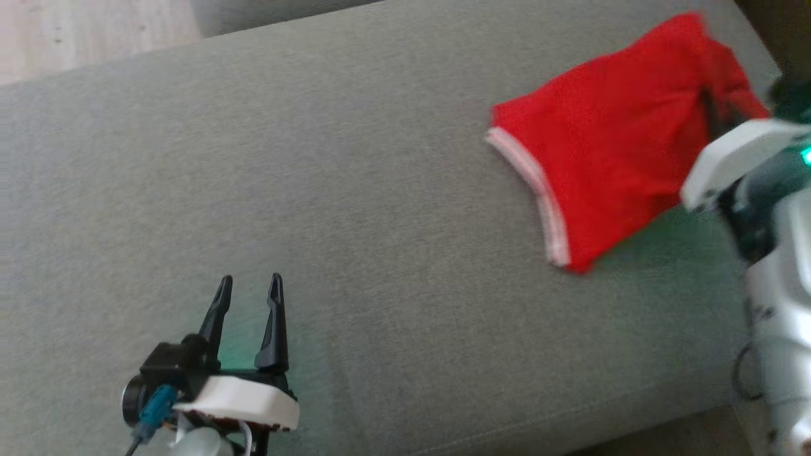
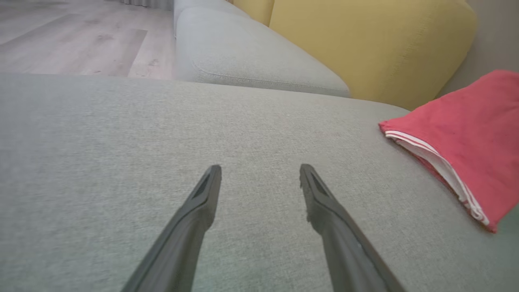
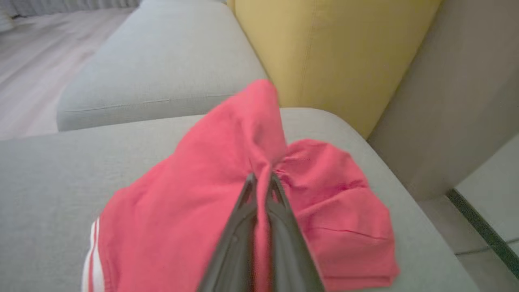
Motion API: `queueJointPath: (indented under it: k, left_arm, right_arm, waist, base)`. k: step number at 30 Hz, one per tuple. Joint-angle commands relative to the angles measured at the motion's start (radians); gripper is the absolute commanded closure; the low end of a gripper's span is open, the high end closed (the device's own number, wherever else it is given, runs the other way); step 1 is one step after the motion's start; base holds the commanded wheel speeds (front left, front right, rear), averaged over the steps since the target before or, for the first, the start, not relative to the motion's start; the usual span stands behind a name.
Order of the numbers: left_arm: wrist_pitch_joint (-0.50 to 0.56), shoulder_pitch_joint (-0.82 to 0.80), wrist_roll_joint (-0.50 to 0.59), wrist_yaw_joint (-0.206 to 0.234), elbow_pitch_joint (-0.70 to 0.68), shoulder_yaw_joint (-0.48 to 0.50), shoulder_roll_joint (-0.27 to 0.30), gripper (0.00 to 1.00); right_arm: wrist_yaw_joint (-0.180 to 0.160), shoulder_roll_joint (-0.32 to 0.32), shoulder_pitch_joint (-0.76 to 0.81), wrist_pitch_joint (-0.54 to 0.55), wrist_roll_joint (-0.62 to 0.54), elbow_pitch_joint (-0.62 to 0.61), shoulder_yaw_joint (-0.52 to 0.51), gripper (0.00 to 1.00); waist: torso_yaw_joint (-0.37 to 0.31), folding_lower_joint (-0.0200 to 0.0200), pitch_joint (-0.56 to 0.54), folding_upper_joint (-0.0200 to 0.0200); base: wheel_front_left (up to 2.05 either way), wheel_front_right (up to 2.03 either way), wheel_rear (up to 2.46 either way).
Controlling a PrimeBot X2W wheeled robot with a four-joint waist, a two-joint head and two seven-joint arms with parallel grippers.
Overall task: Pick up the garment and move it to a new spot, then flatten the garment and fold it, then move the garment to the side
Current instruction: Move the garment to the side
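Right fingers (image 3: 284, 231) pinch the red garment (image 3: 182, 194), clear in the wrist view, blurred overhead; left fingers (image 1: 275, 323) spread.

Near the far right corner of the grey fabric sofa seat (image 1: 355, 209), a pinched fold of the red cloth garment with white-striped hem (image 1: 602, 145) runs down between the fingers of the right gripper (image 3: 261, 180), and how much cloth sits in there is hidden. In the head view that arm is blurred and cut by the right edge. Both wrist views crop the garment; the yellow back cushion (image 2: 365, 48) runs off the top.
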Motion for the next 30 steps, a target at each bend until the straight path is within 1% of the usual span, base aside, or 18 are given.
queueJointPath:
  k: [1,7,9,10,16,17,18,19,20,24,27,30]
  left_arm:
    - [-0.006,-0.031,0.007,0.009,-0.033,0.028,0.016,0.00]
    - [-0.003,-0.030,0.008,0.016,-0.044,0.031,0.024,0.00]
    - [-0.003,-0.033,0.008,0.016,-0.047,0.033,0.026,0.00]
    - [-0.003,-0.035,0.008,0.017,-0.048,0.033,0.027,0.00]
    - [-0.003,-0.043,0.009,0.017,-0.050,0.032,0.029,0.00]
    - [-0.003,-0.042,0.008,0.018,-0.050,0.032,0.029,0.00]
    - [-0.003,-0.042,0.008,0.018,-0.050,0.032,0.030,0.00]
    - [-0.003,-0.042,0.008,0.018,-0.050,0.032,0.030,0.00]
    - [-0.003,-0.042,0.008,0.019,-0.050,0.032,0.031,0.00]
    - [-0.002,-0.040,0.006,0.023,-0.048,0.034,0.035,0.00]
    - [-0.001,-0.036,0.005,0.027,-0.049,0.035,0.039,0.00]
    - [0.001,-0.033,0.003,0.028,-0.050,0.035,0.041,0.00]
  right_arm:
    - [0.007,-0.033,-0.053,0.004,-0.011,-0.019,-0.003,1.00]
    - [0.007,-0.125,-0.135,0.028,-0.059,0.060,-0.086,1.00]
    - [0.007,-0.161,-0.151,0.032,-0.076,0.080,-0.117,1.00]
    - [0.007,-0.188,-0.162,0.031,-0.097,0.095,-0.151,1.00]
    - [0.007,-0.235,-0.164,0.024,-0.169,0.140,-0.264,1.00]
    - [0.007,-0.238,-0.162,0.016,-0.188,0.144,-0.286,0.56]
    - [0.007,-0.237,-0.160,0.005,-0.203,0.148,-0.314,0.21]
    - [0.007,-0.237,-0.160,0.005,-0.203,0.148,-0.314,0.21]
    - [0.007,-0.234,-0.157,0.000,-0.220,0.154,-0.337,0.00]
    - [0.007,-0.216,-0.153,-0.035,-0.285,0.165,-0.390,0.00]
    - [0.007,-0.190,-0.160,-0.058,-0.313,0.165,-0.396,0.00]
    - [0.007,-0.165,-0.166,-0.074,-0.326,0.161,-0.377,0.00]
  waist:
    - [0.026,0.0001,-0.004,-0.0001]
    - [0.083,0.0001,0.022,-0.0001]
    - [0.100,0.0001,0.034,-0.0001]
    - [0.112,0.0001,0.043,-0.0001]
    - [0.138,0.0001,0.058,-0.0001]
    - [0.139,0.0001,0.059,-0.0001]
    - [0.141,0.0001,0.059,-0.0001]
    - [0.141,0.0001,0.059,-0.0001]
    - [0.142,0.0001,0.059,-0.0001]
    - [0.139,0.0001,0.053,-0.0001]
    - [0.130,0.0001,0.043,-0.0001]
    - [0.120,0.0001,0.027,-0.0001]
  base:
    - [0.00,0.00,0.00]
    - [0.00,0.00,0.00]
    - [0.00,0.00,0.00]
    - [0.00,0.00,0.00]
    - [0.00,0.00,0.00]
    - [0.00,0.00,0.00]
    - [0.00,0.00,0.00]
    - [0.00,0.00,0.00]
    - [0.00,0.00,0.00]
    - [0.00,0.00,0.00]
    - [0.00,0.00,0.00]
    - [0.00,0.00,0.00]
